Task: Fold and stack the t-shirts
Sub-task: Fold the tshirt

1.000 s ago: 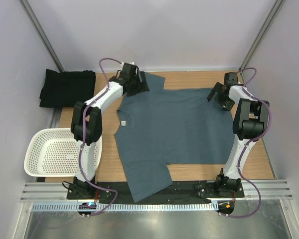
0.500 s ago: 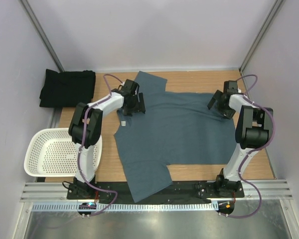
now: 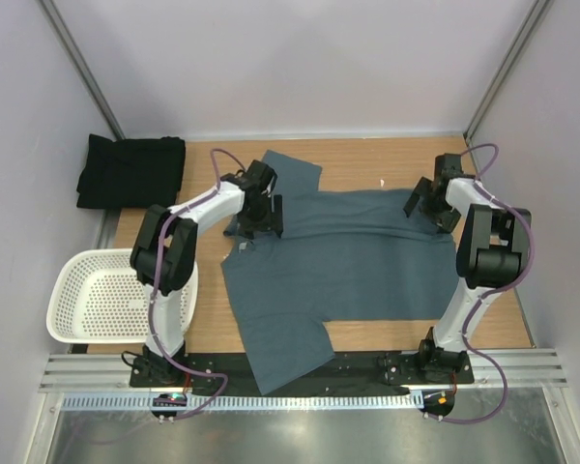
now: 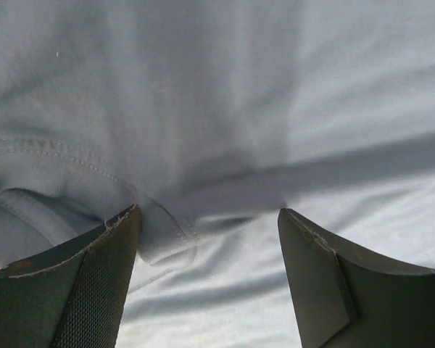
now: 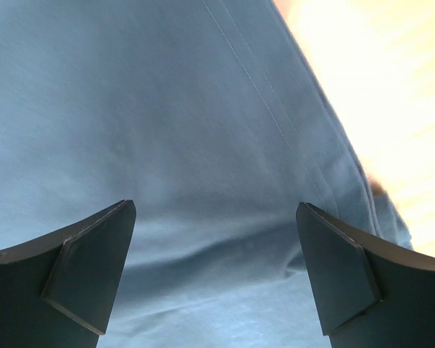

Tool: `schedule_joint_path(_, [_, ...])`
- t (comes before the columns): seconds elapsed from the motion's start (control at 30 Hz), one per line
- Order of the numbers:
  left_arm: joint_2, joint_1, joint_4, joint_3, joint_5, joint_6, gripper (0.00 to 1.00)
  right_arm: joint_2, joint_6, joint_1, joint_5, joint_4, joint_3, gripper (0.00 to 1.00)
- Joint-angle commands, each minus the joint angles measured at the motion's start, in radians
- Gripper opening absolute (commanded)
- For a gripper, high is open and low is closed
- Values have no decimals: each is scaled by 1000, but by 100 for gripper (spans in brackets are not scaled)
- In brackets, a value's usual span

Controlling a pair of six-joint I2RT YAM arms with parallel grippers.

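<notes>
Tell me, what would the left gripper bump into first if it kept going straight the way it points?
Most likely the blue-grey t-shirt: in the left wrist view its cloth fills the gap ahead of the open left gripper. How far off is unclear.

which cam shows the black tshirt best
Top external: the black t-shirt lies in a heap at the far left, in full view. Both wrist views are filled by the blue-grey t-shirt and show none of the black one.
</notes>
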Motion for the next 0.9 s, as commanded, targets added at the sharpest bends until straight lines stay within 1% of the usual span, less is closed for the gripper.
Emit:
schedule_joint_path(0.0, [19, 1, -103, 210, -24, 63, 78, 19, -25, -2, -24, -64, 167, 100])
schedule_joint_path(0.03, [57, 2, -115, 270, -30, 67, 78, 38, -25, -2, -33, -72, 251, 100])
schedule_joint_path(0.07, [84, 5, -146, 414, -30, 67, 79, 51, -23, -2, -29, -89, 295, 100])
schedule_joint_path(0.1, [107, 8, -161, 479, -31, 65, 79, 86, -17, -2, -4, -96, 385, 100])
schedule_joint_path(0.13, [159, 12, -189, 558, -30, 61, 80, 110, -6, -4, 19, -113, 433, 100])
schedule_joint_path(0.17, [183, 23, -199, 679, -65, 54, 80, 131, 8, -5, 32, -147, 480, 100])
schedule_joint_path(0.23, [228, 37, -184, 771, -84, 31, 81, 211, 20, -11, 68, -164, 588, 100])
schedule_joint_path(0.3, [280, 67, -157, 843, -87, -13, 81, 265, 55, -14, 95, -210, 651, 99])
schedule_joint_path(0.33, [295, 78, -143, 858, -85, -30, 82, 286, 61, -16, 102, -219, 689, 100])
schedule_joint_path(0.37, [318, 98, -112, 871, -90, -44, 81, 327, 67, -16, 118, -231, 703, 100])
schedule_joint_path(0.43, [335, 113, -69, 872, -116, -56, 81, 355, 83, -16, 134, -232, 714, 99])
schedule_joint_path(0.5, [363, 127, -7, 871, -127, -44, 81, 383, 84, -16, 155, -224, 709, 95])
schedule_joint_path(0.53, [375, 132, 36, 872, -131, -18, 81, 390, 86, -17, 161, -219, 703, 91])
schedule_joint_path(0.57, [386, 133, 52, 877, -139, -4, 82, 403, 86, -17, 171, -204, 699, 90])
schedule_joint_path(0.63, [429, 136, 69, 913, -145, 14, 82, 415, 84, -19, 177, -195, 699, 83])
schedule_joint_path(0.73, [475, 147, 72, 955, -140, 13, 82, 441, 86, -19, 177, -185, 715, 77])
schedule_joint_path(0.87, [494, 161, 84, 960, -127, 8, 82, 458, 98, -17, 192, -184, 729, 72])
